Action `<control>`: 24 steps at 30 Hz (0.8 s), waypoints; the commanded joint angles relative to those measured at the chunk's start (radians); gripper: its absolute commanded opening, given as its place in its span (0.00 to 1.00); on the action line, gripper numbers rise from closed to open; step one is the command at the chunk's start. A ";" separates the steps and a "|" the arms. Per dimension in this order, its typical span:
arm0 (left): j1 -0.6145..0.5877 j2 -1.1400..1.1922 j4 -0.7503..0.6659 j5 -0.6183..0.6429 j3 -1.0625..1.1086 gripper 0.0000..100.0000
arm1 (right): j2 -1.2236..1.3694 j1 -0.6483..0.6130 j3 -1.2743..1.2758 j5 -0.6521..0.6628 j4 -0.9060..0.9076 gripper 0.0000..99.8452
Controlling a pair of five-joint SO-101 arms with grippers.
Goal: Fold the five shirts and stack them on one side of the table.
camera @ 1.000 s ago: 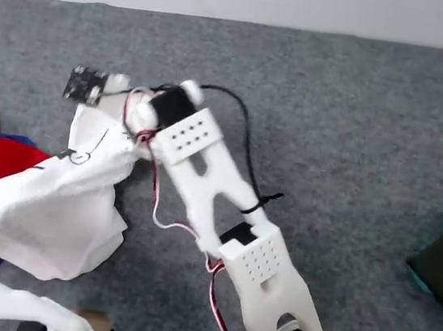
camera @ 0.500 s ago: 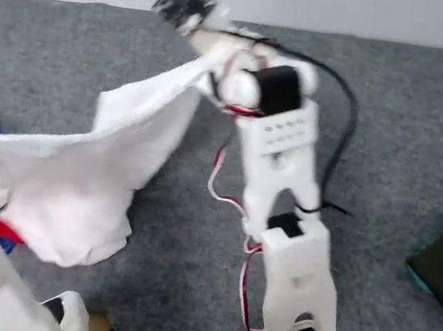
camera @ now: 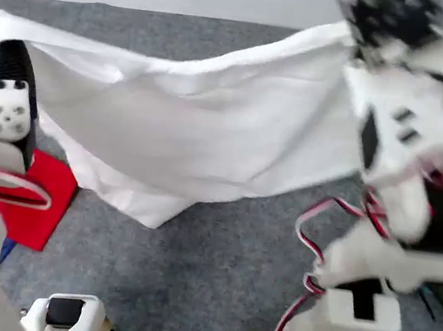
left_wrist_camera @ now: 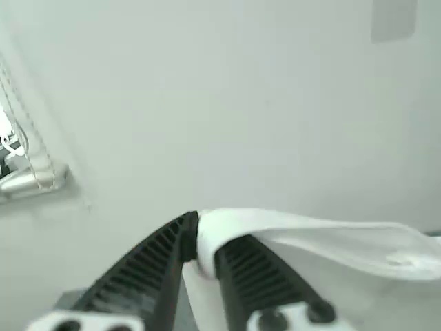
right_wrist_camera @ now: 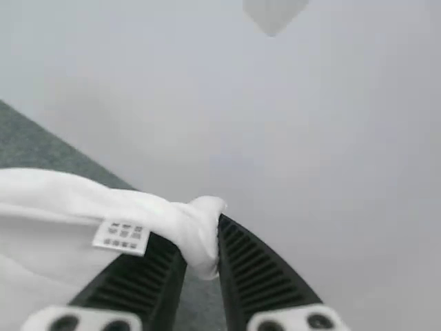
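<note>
Above the grey table [camera: 214, 287], you have the white shirt [camera: 193, 129] stretched in the air between both arms. Your left gripper [left_wrist_camera: 202, 238] is clamped on one bunched corner, and your right gripper [right_wrist_camera: 201, 243] pinches the opposite corner, just beside the label [right_wrist_camera: 122, 236]. A red shirt [camera: 37, 202] lies flat on the table beneath the left arm.

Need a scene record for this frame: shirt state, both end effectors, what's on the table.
shirt: white fabric shirt, spread in the air between the two arms, lower edge hanging
left end effector: shut on one edge of the shirt
right end effector: shut on a bunched edge near the label
surface: grey carpeted table
on table: flat red garment
</note>
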 commanded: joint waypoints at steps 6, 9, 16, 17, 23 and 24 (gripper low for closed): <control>0.031 -0.003 0.025 -0.026 -0.183 0.01 | -0.183 0.208 -0.040 0.092 0.041 0.01; 0.031 -0.003 0.074 -0.029 -0.242 0.01 | -0.223 0.268 -0.040 0.112 0.041 0.01; 0.031 0.000 0.077 -0.038 -0.340 0.01 | -0.318 0.364 0.038 0.112 0.042 0.01; 0.031 0.000 0.077 -0.051 -0.340 0.01 | -0.343 0.375 0.083 0.112 0.042 0.01; 0.031 0.000 -0.032 -0.081 -0.338 0.01 | -0.538 0.377 0.431 0.112 0.039 0.01; 0.031 0.000 -0.035 -0.081 -0.338 0.01 | -0.575 0.375 0.485 0.112 0.039 0.01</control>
